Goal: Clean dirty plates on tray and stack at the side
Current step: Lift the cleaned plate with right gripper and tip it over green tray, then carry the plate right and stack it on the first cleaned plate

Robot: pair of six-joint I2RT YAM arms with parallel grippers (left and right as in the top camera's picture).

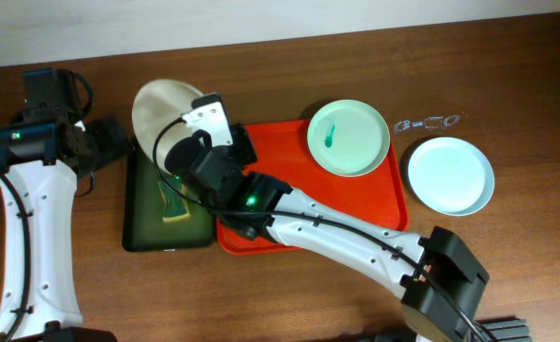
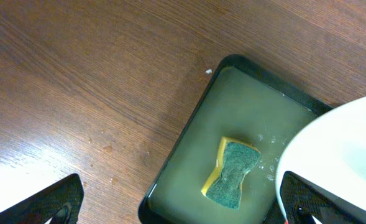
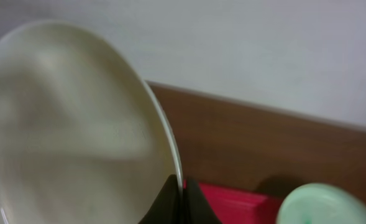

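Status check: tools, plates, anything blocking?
Right tool shut on tilted plate over green tray. Left tool open, empty. Smeared plate on red tray; clean plate on table. No obstruction seen.

Some writing to see
Apart from pale handwritten marks on the table above the clean plate, no letters, numbers, brand marks or signs can be made out on any surface in the three views. The plate (image 3: pixel 77 124) pinched between the jaws of the right gripper (image 3: pixel 183 200) is blurred up close, and nothing legible shows on it.
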